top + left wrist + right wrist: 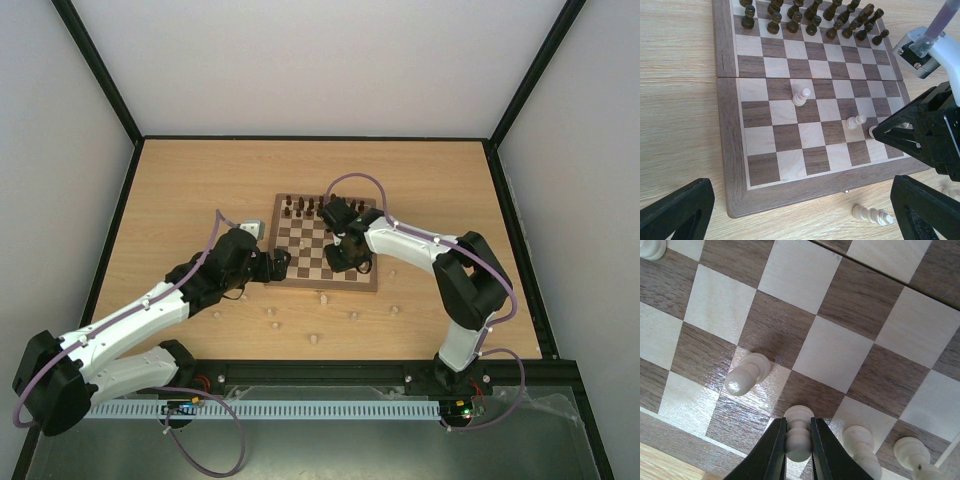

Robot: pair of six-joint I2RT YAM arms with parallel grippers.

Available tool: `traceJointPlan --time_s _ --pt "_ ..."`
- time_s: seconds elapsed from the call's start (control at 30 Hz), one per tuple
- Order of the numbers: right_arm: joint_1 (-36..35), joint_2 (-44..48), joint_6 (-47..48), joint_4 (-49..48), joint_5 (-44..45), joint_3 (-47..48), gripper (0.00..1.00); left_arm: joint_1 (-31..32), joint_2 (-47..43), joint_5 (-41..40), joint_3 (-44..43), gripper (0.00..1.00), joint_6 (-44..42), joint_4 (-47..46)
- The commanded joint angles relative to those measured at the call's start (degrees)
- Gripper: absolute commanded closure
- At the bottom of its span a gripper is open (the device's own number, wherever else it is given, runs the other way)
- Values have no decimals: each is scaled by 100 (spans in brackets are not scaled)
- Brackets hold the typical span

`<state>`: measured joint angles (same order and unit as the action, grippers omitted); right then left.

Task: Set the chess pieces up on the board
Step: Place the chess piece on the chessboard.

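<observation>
1. The right tool [798, 442] is clamping a pale pawn [799, 426] by the neck, its fingers pressed together on either side. Whether the base is touching the board [835, 355] cannot be told from the wrist view.
2. Just ahead of that tool and to its left, a second pale pawn [747, 374] is standing upright. Two more pale pieces [860, 442] are crowding in close on the tool's right.
3. The left tool [800, 202] is hovering over the board's near border with its fingers spread wide apart and nothing between them.
4. Loose pale pieces [871, 215] are standing upright on the table [675, 100] close to one of the left tool's fingers. Others are standing scattered further off.
5. Dark pieces [810, 17] are standing in two rows far ahead of the left tool, and that side appears to be set.
6. The step in hand is probably seating the held pawn on its square. It would go best with the base brought down flat at the square's centre and the fingers parting only a little. The tool should then rise straight up, since any sideways drift risks toppling the neighbours on its right.
7. Most of the pale side appears to be waiting its turn, so the job looks roughly half done.
</observation>
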<state>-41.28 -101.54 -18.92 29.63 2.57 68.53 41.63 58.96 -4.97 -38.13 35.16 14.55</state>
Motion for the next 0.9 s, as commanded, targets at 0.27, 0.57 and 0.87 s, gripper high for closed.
traceJointPlan --time_s 0.27,0.57,0.87 --pt "-54 -121 -51 156 68 20 75 21 -70 -38 75 1 24 -31" --pt "-53 101 -29 443 124 501 67 21 -111 -38 65 1 13 -9" --pt "-175 -172 25 503 -45 847 66 21 -140 -30 64 1 22 12"
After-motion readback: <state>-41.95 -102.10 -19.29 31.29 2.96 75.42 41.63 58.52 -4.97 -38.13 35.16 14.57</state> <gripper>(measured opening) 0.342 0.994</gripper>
